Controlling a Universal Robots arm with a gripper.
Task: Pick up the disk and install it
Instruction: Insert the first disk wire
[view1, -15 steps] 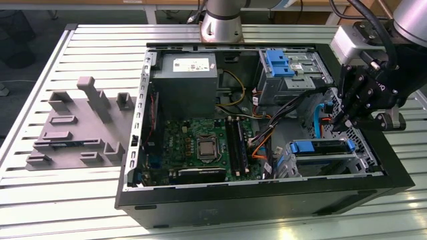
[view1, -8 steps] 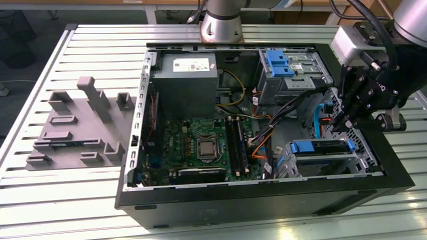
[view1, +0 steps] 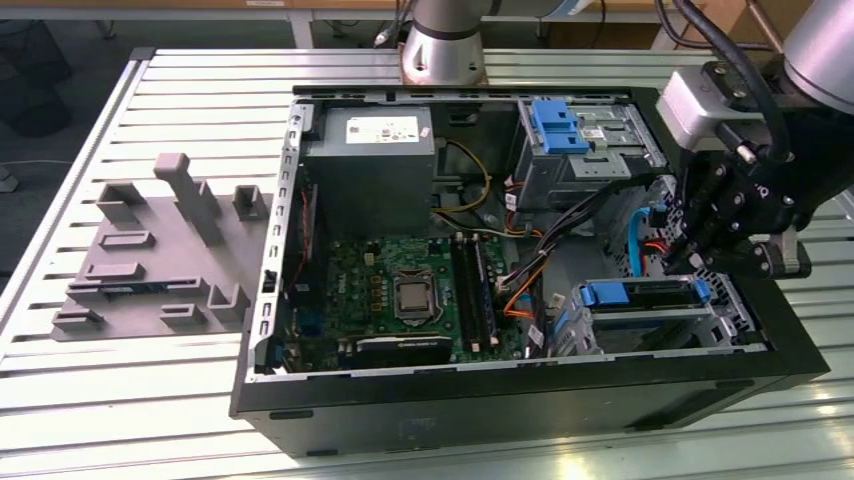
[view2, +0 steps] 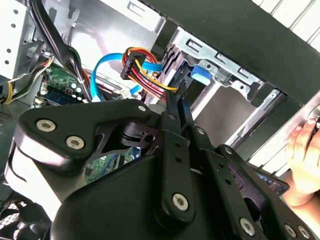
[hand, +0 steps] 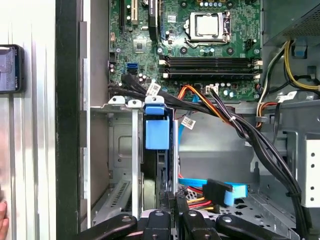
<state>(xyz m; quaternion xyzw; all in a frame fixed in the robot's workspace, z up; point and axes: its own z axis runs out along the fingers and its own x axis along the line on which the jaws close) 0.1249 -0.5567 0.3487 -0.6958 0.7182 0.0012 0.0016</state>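
The disk (view1: 641, 293) in its blue carrier sits in the metal drive cage (view1: 667, 325) at the case's front corner, on the exterior view's right. My gripper (view1: 705, 262) hangs right beside the cage's outer end. In the first wrist view the disk (hand: 157, 132) stands edge-on in the cage (hand: 117, 150), blue tab uppermost, and the gripper (hand: 170, 200) points straight at its near end. The second wrist view shows the gripper (view2: 178, 99) with its fingertips just short of the blue tab of the disk (view2: 200, 75). Whether they touch the disk itself or hold anything I cannot tell.
An upright blue bracket (view1: 554, 125) and a grey power-supply box (view1: 371, 170) fill the case's far side; the motherboard (view1: 400, 295) lies in the middle. Blue and orange cables (hand: 225, 187) run close to the gripper. A person's hand (view2: 305, 165) rests outside the case wall.
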